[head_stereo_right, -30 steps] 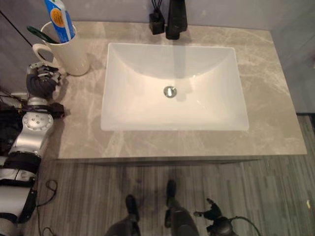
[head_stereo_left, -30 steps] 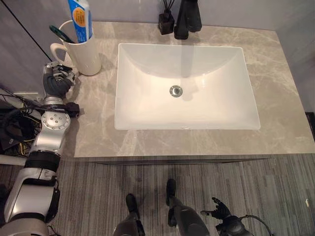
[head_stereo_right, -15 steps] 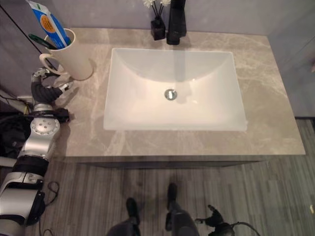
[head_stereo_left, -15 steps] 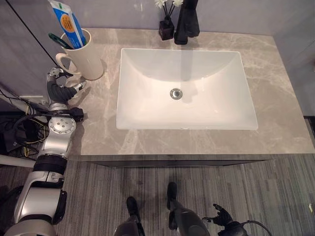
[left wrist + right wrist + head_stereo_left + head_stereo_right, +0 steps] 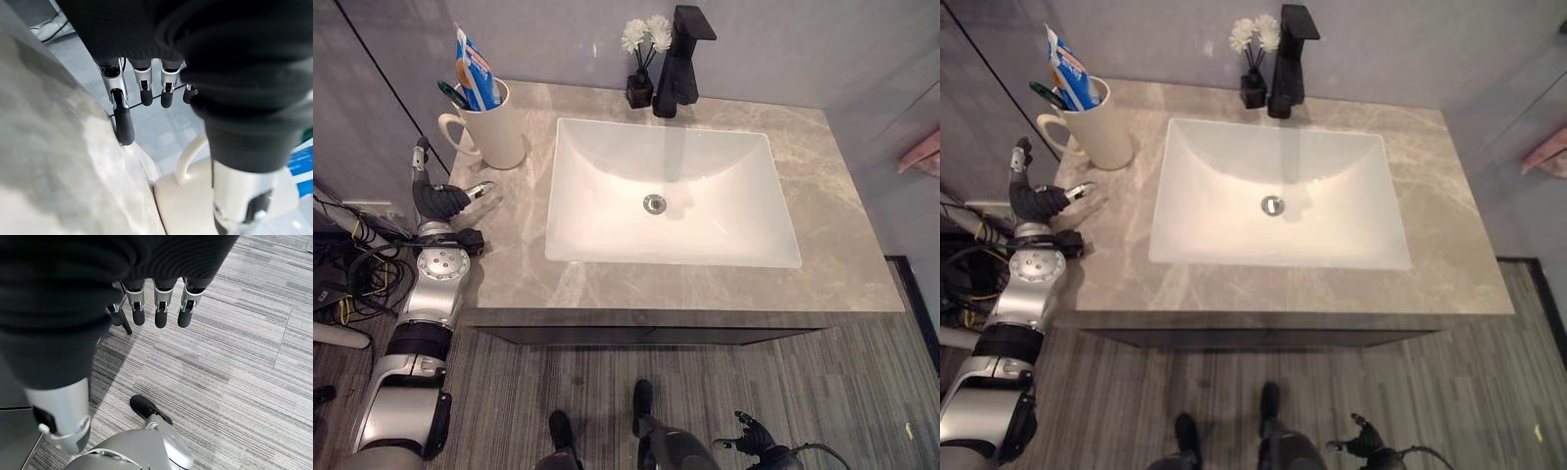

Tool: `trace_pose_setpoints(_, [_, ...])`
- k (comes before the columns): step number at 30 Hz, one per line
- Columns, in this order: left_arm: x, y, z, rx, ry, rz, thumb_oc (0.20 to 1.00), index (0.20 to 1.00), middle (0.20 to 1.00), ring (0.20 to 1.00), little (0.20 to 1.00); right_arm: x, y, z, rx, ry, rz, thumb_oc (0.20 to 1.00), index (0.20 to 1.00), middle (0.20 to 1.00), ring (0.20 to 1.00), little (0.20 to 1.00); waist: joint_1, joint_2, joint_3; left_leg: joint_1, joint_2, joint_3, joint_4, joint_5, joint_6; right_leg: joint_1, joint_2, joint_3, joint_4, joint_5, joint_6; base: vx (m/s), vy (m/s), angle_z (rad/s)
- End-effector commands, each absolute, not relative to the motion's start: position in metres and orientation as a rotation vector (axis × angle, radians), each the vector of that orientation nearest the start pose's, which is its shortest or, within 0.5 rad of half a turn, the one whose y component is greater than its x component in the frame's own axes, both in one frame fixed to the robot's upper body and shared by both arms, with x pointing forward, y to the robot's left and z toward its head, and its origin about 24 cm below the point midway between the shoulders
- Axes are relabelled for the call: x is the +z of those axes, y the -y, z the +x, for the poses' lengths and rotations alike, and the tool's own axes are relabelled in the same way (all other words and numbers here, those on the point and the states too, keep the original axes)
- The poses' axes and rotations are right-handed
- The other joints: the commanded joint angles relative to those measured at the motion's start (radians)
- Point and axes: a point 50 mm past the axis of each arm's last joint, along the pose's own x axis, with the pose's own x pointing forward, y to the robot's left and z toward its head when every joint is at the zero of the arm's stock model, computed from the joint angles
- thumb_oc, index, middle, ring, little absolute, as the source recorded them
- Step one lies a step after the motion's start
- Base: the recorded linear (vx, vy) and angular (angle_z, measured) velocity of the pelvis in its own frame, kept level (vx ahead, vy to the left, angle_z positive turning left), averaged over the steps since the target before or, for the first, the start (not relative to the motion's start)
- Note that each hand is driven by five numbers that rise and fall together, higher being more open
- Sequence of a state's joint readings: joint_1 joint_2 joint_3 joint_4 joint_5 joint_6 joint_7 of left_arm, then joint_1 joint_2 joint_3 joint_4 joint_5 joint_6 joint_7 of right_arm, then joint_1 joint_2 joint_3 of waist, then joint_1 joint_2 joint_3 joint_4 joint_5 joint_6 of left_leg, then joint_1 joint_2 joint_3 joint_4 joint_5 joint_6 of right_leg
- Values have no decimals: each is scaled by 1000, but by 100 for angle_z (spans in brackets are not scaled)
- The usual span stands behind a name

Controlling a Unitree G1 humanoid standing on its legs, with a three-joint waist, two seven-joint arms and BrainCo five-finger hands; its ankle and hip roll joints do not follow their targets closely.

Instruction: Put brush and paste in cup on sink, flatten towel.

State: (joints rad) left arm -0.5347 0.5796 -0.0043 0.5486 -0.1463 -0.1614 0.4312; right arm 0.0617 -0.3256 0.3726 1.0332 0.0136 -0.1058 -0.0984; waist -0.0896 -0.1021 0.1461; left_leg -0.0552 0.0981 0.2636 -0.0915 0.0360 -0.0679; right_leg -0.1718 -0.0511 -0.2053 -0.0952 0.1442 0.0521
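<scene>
left hand (image 5: 438,199): mine, sat at the counter's left edge, just in front of the cup and apart from it. Fingers relaxed and spread, thumb out, held nothing.
cup (image 5: 497,125): cream mug, stood upright on the counter (image 5: 842,245) left of the basin, near its back-left corner. Handle pointed away from the basin. My left wrist view had the same handle (image 5: 188,161) just past my fingers (image 5: 123,122), not touching.
brush (image 5: 451,95): dark green, was in the cup, leaned toward the cup's left side, away from the basin.
paste (image 5: 476,73): blue-and-white tube with an orange patch, was in the cup beside the brush, on the basin side, stuck up well above the rim.
basin (image 5: 666,196): white rectangular, set in the grey marble counter, drain (image 5: 654,204) near its middle.
vase (image 5: 638,90): small black one with white flowers (image 5: 645,33), stood behind the basin's back rim, just left of the tap.
tap (image 5: 678,61): black, stood behind the basin's back rim, about mid-width, spout reached over the basin.
towel (image 5: 922,155): pink cloth at the far right, well right of the basin and off the counter; mostly cut off, couldn't tell how it lay.
right hand (image 5: 156,303): mine, hung low over the grey striped floor (image 5: 234,367), well below and in front of the basin. Fingers loosely straight, nothing in them.
</scene>
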Motion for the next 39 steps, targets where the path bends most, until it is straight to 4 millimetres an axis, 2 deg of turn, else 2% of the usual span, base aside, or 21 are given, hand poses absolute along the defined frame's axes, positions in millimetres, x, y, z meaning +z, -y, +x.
trace_pose_setpoints(1, [93, -302, 318, 612, 77, 389, 1000, 1000, 1000, 1000, 1000, -142, 245, 109, 97, -994, -530, 1000, 1000, 1000, 1000, 1000, 25, -29, 15, 38, 32, -105, 4, -27, -16, 52, 11, 5, 55, -72, 68, 0, 0, 0])
trace_pose_setpoints(5, [83, -306, 309, 630, 50, 366, 1000, 1000, 1000, 1000, 1000, -143, 247, 101, 106, -1017, -532, 1000, 1000, 1000, 1000, 1000, 32, -48, -5, 54, 40, -105, 4, -32, -19, 68, 19, 0, 57, -81, 66, 10, -17, -1])
trace_pose_setpoints(10, [75, -304, 302, 643, 43, 318, 1000, 1000, 1000, 1000, 1000, -146, 250, 94, 99, -1052, -539, 1000, 1000, 1000, 1000, 1000, 41, -58, -20, 65, 44, -111, 4, -34, -21, 84, 24, -2, 53, -87, 64, 0, -4, 1])
trace_pose_setpoints(13, [69, -294, 291, 610, 67, 281, 1000, 1000, 1000, 1000, 1000, -149, 253, 90, 54, -1092, -526, 1000, 1000, 1000, 1000, 1000, 48, -46, -31, 67, 42, -117, 4, -32, -20, 96, 21, -4, 40, -83, 62, 0, 0, 0])
trace_pose_setpoints(18, [79, -270, 272, 422, 185, 259, 1000, 1000, 1000, 1000, 1000, -149, 261, 89, -15, -1114, -508, 1000, 1000, 1000, 1000, 1000, 55, -7, -30, 68, 31, -126, 4, -29, -16, 107, 12, -7, 32, -78, 61, 0, 7, 1])
trace_pose_setpoints(20, [80, -267, 263, 396, 207, 227, 1000, 1000, 1000, 1000, 1000, -149, 263, 87, -24, -1124, -505, 1000, 1000, 1000, 1000, 1000, 55, 12, -31, 69, 28, -126, 4, -29, -15, 113, 7, -9, 27, -75, 61, 5, 24, 10])
trace_pose_setpoints(21, [83, -264, 256, 355, 231, 217, 827, 827, 827, 827, 827, -149, 264, 86, -39, -1127, -499, 1000, 1000, 1000, 1000, 1000, 57, 25, -29, 69, 25, -127, 4, -29, -15, 114, 4, -9, 25, -74, 62, 0, 8, 8])
trace_pose_setpoints(22, [84, -264, 251, 342, 241, 202, 589, 589, 589, 589, 589, -148, 266, 87, -46, -1123, -496, 1000, 1000, 1000, 1000, 1000, 58, 33, -26, 68, 22, -127, 4, -27, -14, 112, 3, -9, 27, -75, 62, -1, 11, 9])
trace_pose_setpoints(23, [84, -265, 251, 343, 240, 201, 498, 498, 498, 498, 498, -148, 266, 87, -45, -1124, -497, 1000, 1000, 1000, 1000, 1000, 57, 34, -28, 68, 22, -127, 4, -27, -14, 112, 3, -9, 28, -75, 62, 7, 3, 10])
trace_pose_setpoints(24, [84, -264, 242, 311, 248, 172, 225, 225, 225, 225, 225, -149, 268, 85, -55, -1131, -496, 1000, 1000, 1000, 1000, 1000, 58, 52, -25, 67, 20, -128, 4, -25, -13, 112, -1, -9, 33, -78, 60, 16, -2, 13])
trace_pose_setpoints(25, [86, -264, 237, 288, 257, 170, 200, 200, 200, 200, 200, -148, 270, 84, -67, -1132, -495, 1000, 1000, 1000, 1000, 1000, 58, 60, -24, 69, 19, -128, 4, -24, -13, 113, -3, -10, 36, -80, 60, 21, 9, 6])
trace_pose_setpoints(30, [96, -273, 223, 249, 292, 167, 200, 200, 200, 200, 200, -147, 279, 75, -98, -1155, -490, 1000, 1000, 1000, 1000, 1000, 54, 104, -19, 69, 10, -133, 4, -20, -14, 114, -12, -18, 51, -93, 56, 4, 1, 1])
trace_pose_setpoints(32, [96, -273, 222, 249, 291, 167, 200, 200, 200, 200, 200, -147, 279, 75, -97, -1155, -490, 1000, 1000, 1000, 1000, 1000, 54, 105, -19, 68, 10, -133, 4, -20, -14, 113, -12, -19, 52, -93, 56, 0, 0, 0])
trace_pose_setpoints(33, [100, -274, 219, 231, 308, 165, 200, 200, 200, 200, 200, -147, 282, 70, -109, -1169, -491, 1000, 1000, 1000, 1000, 1000, 53, 120, -20, 71, 8, -136, 4, -19, -15, 115, -13, -21, 60, -101, 52, 0, 0, 0])
trace_pose_setpoints(35, [101, -273, 219, 226, 312, 155, 200, 200, 200, 200, 200, -147, 283, 68, -112, -1176, -493, 1000, 1000, 1000, 1000, 1000, 52, 127, -20, 75, 8, -137, 4, -19, -14, 117, -13, -22, 64, -106, 50, 28, -36, 2])
trace_pose_setpoints(39, [122, -267, 221, 169, 394, 156, 200, 200, 200, 200, 200, -144, 291, 67, -138, -1175, -495, 1000, 1000, 1000, 1000, 1000, 47, 150, -16, 87, 10, -139, 20, -6, -20, 130, -10, -20, 75, -132, 36, 26, -67, 9])
